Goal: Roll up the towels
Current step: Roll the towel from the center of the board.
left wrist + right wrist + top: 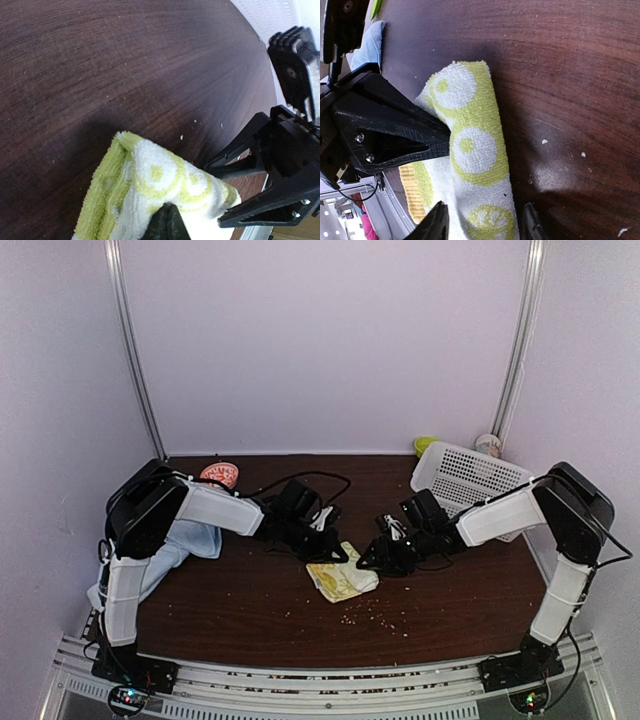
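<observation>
The lime-green and cream towel (342,580) lies partly rolled in the middle of the dark wooden table (250,610). My left gripper (328,545) is at its far left edge, and in the left wrist view the gripper (167,221) is shut against the towel (150,185), holding nothing. My right gripper (372,558) is at the towel's right side. In the right wrist view it (484,222) is open, with its fingertips (437,220) on either side of the rolled fold (472,150). The pale blue towel (190,540) lies crumpled at the table's left edge, under the left arm.
A white perforated basket (465,478) stands at the back right, with a green object (425,445) and a white cup (488,444) behind it. A pink round object (220,475) sits at the back left. Crumbs (375,615) are scattered in front of the towel.
</observation>
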Robot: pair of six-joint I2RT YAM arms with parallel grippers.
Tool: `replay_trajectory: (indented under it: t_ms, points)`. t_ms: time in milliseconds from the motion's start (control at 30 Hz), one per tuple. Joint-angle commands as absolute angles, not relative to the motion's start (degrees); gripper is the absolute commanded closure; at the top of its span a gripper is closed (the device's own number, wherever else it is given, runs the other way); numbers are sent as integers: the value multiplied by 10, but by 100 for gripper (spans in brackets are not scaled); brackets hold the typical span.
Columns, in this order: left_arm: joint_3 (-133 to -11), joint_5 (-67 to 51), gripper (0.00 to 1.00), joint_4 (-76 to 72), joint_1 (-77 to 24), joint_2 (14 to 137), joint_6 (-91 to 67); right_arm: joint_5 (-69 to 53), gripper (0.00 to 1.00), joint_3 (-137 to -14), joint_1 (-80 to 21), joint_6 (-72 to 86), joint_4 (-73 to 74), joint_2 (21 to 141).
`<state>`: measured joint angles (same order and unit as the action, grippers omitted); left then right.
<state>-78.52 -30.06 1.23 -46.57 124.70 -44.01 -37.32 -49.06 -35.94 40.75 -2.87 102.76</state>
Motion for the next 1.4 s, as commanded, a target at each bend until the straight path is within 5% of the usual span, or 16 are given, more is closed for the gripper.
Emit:
replay_trajectory:
  t_ms: [0,267,800,1367]
  points:
    - [-766,-278,100,52,-459,1259,-432,-402,55,-480,-361,420,-10,1064]
    - [-755,-280,100,47,-461,1240,-434,-345,100,-497,-366,381,53,1037]
    - [-699,-253,96,33,-468,1158,-446,14,100,-626,-465,266,316,986]
    - [-714,-268,100,22,-482,1186,-452,157,100,-709,-559,302,360,1060]
